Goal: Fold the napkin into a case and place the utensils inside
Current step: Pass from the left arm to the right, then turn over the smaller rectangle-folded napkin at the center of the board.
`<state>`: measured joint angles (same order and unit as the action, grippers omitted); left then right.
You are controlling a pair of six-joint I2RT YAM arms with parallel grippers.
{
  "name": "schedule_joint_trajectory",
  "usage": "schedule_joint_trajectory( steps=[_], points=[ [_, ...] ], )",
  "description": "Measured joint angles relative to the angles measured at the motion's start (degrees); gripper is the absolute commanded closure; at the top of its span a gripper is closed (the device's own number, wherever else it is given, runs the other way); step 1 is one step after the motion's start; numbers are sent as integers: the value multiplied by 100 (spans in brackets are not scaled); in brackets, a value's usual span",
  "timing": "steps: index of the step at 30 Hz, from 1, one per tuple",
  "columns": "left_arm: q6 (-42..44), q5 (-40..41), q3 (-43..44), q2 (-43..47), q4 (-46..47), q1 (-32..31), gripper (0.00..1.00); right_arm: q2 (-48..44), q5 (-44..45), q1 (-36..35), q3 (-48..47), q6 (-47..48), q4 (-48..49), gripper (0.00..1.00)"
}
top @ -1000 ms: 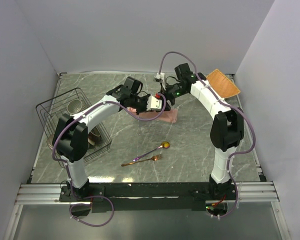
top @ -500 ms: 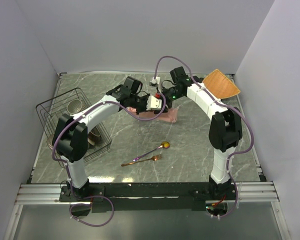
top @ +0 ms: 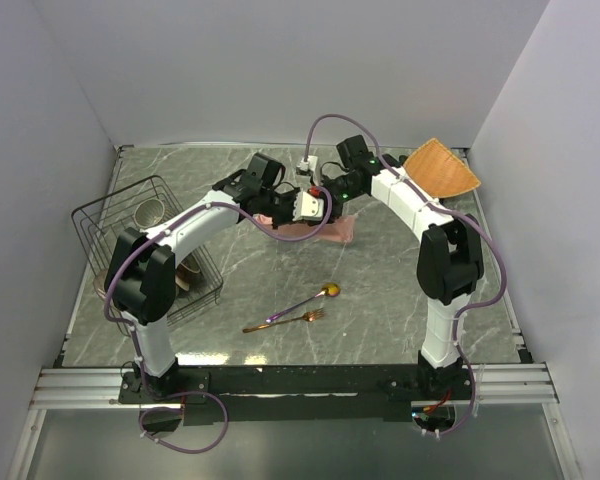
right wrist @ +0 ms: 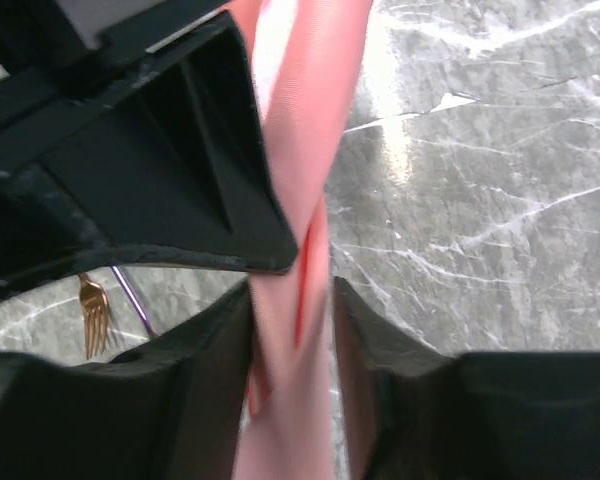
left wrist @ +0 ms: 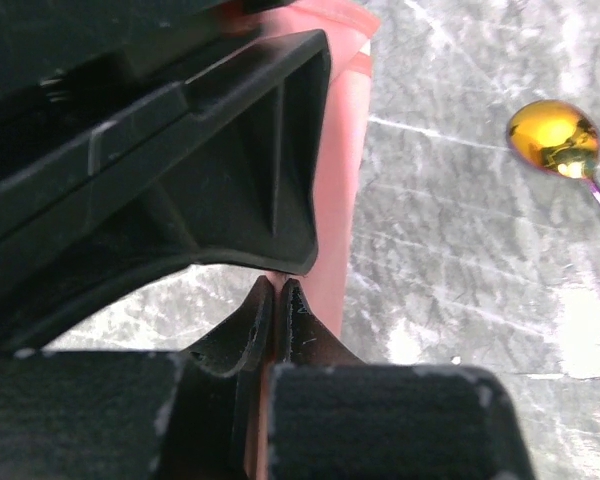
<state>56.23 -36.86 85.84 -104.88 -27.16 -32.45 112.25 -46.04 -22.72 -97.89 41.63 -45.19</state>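
Left wrist view: left gripper (left wrist: 276, 300) is pinched tight, fingertips together, with a sliver of pink napkin (left wrist: 335, 150) caught between them. The cloth runs away from the tips as a narrow band over the grey marbled table (left wrist: 460, 260). The bowl of the spoon (left wrist: 552, 138) lies on the table off to one side, apart from the cloth.

Right wrist view: right gripper (right wrist: 290, 320) is narrow, one finger against each side of a folded pink strip that fills the gap. Tines of the fork (right wrist: 93, 305) show beyond, lying on the table.

Top view: both grippers meet at the far middle of the table, close together over the napkin's left part. The napkin is a small bunched strip, its right end held up off the table. Spoon and fork lie side by side nearer the bases, well apart from the napkin, the fork nearer. Wire rack (top: 145, 215) stands at the left edge. Woven mat (top: 443, 168) lies in the far right corner.
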Motion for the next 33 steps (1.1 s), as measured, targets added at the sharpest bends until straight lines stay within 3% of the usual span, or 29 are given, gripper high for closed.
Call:
schedule_joint_trajectory(
  steps=[1, 2, 3, 7, 9, 10, 13, 16, 26, 33],
  points=[
    [2, 26, 0, 0, 9, 0, 99, 0, -4, -17, 0, -7, -7, 79],
    [2, 50, 0, -2, 15, 2, 99, 0, 0, -35, 0, 22, -11, 93],
    [0, 81, 0, 0, 15, 9, 99, 0, 0, -55, 0, 13, -17, 100],
    [-17, 105, -2, 0, -15, 22, 95, 0, 72, -81, -2, 22, -13, 100],
    [-74, 125, -4, 0, -4, 22, 85, 0, 79, -81, -2, 15, -2, 100],
    [-107, 133, -4, 0, 2, 24, 73, 0, 85, -81, -2, 0, 7, 100],
    [-236, 96, -2, 4, 15, 68, 54, 0, 201, -72, -2, -85, 101, 100],
    [-439, 31, -2, 63, -11, 170, 46, 0, 380, -24, -2, -81, 195, 100],
    [-1058, -105, -74, 756, -271, 1060, 43, 81, 929, 118, -2, 337, 487, 100],
    [-2354, -162, -72, 752, -247, 1814, 45, 98, 1587, -11, 623, 831, 1554, 100]
  ],
)
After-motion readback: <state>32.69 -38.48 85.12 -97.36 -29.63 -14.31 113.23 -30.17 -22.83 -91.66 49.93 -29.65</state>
